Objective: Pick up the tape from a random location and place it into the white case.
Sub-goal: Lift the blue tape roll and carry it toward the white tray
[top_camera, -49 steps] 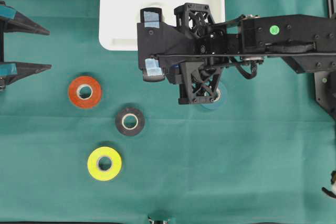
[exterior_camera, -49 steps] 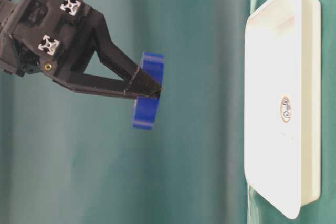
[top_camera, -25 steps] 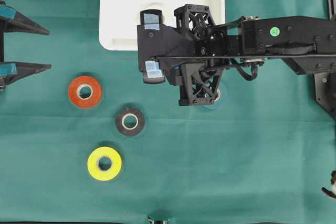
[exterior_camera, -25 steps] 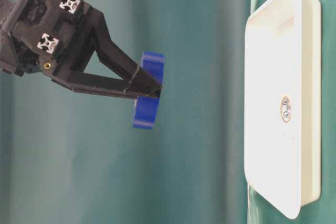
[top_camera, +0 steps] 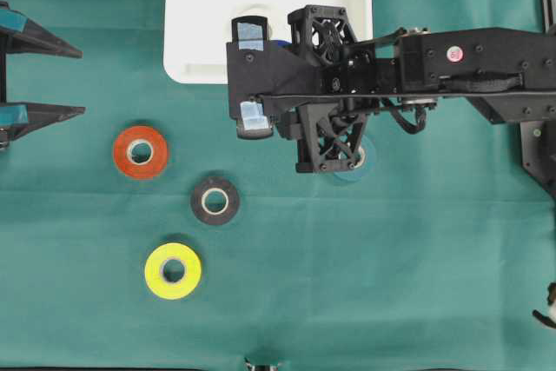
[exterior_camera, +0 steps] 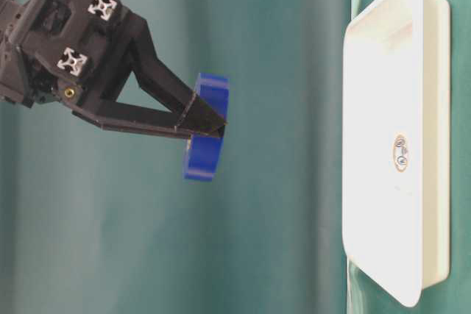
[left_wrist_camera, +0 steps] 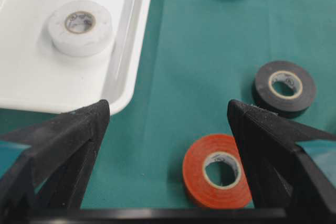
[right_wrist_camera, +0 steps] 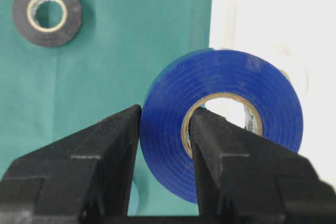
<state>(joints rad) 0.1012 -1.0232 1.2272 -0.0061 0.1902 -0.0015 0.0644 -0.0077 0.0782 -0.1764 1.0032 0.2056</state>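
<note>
My right gripper (right_wrist_camera: 165, 124) is shut on a blue tape roll (right_wrist_camera: 226, 124), one finger outside the roll and one through its core. In the table-level view the blue tape roll (exterior_camera: 199, 159) hangs off the cloth in the right gripper (exterior_camera: 213, 129), apart from the white case (exterior_camera: 383, 108). From the right wrist the roll lines up with the edge of the white case (right_wrist_camera: 273, 14). The white case (top_camera: 200, 6) lies at the back, with a white roll (left_wrist_camera: 80, 27) inside it. My left gripper (top_camera: 82, 82) stands open and empty at the left edge.
On the green cloth lie an orange roll (top_camera: 140, 152), a black roll (top_camera: 215, 201) and a yellow roll (top_camera: 173, 271). A teal roll (top_camera: 363, 162) sits partly under the right arm. The orange roll (left_wrist_camera: 218, 170) lies near the left gripper's right finger.
The right gripper with the blue roll has shifted only very slightly. The left gripper has not moved.
</note>
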